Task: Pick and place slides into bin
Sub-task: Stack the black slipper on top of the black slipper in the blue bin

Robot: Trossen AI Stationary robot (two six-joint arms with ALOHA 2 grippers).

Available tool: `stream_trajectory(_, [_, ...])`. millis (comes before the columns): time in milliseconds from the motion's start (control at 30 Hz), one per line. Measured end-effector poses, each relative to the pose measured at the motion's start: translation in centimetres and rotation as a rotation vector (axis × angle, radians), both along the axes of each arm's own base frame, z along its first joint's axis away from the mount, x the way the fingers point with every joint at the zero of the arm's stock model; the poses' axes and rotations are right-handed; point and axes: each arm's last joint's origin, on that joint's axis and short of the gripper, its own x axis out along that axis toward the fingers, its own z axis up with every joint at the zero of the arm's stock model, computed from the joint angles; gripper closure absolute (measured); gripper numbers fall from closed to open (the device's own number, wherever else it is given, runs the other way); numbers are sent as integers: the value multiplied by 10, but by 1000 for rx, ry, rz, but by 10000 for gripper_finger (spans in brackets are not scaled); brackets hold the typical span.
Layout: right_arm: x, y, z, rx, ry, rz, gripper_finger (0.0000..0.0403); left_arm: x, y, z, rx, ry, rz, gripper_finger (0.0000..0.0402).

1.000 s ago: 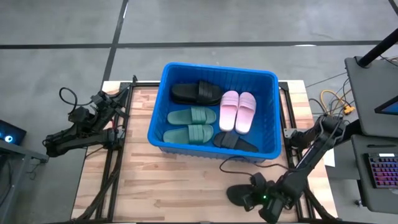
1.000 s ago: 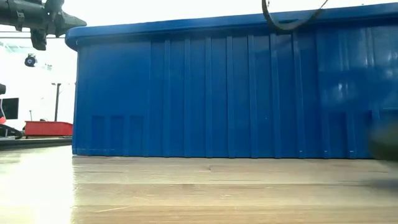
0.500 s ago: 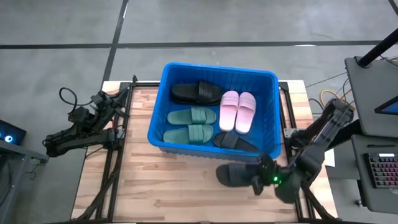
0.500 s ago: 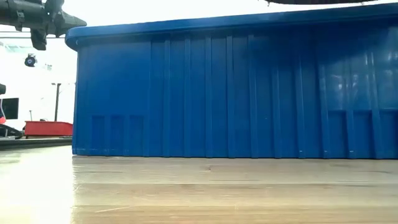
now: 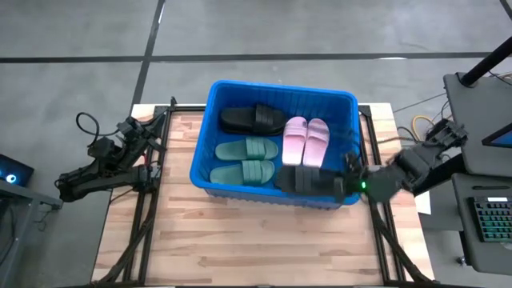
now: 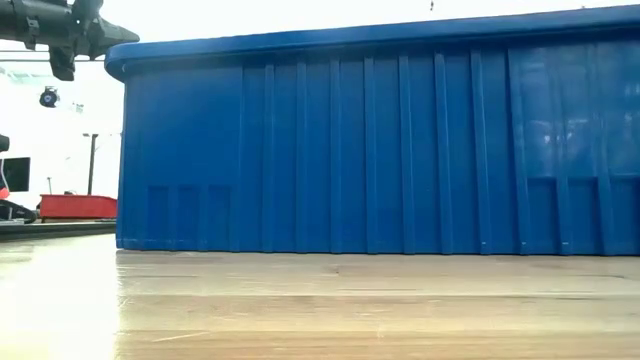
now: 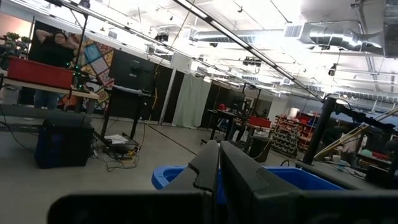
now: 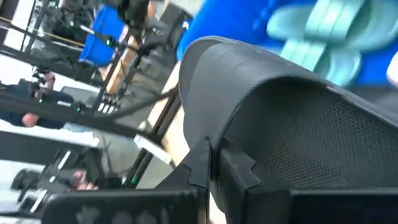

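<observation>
One black slide in right claw over bin rim.

Open-plan robotics lab: ceiling ducts, workbenches, concrete floor.

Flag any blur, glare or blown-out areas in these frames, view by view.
High view: evenly lit, sharp, apart from slight smear on the right gripper carrying a black slide over the bin. Low view: background at left blown out white, glare on the table. Right wrist view: green slides smeared by motion, held slide sharp. Left wrist view: bright ceiling lights, the left gripper's fingers soft.
</observation>
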Motion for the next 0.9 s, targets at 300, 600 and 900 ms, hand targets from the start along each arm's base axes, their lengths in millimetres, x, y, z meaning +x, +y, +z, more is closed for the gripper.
stream_trajectory(300, [-13,-59,-8,-12,278,-70,394,0,0,0,0,-3,0,400])
stream_trajectory(600, [-5,-90,6,-64,146,-96,394,0,0,0,1,-1,2,400])
stream_trajectory(900, [32,-96,-26,69,286,-146,394,1,1,-3,-9,12,28,400])
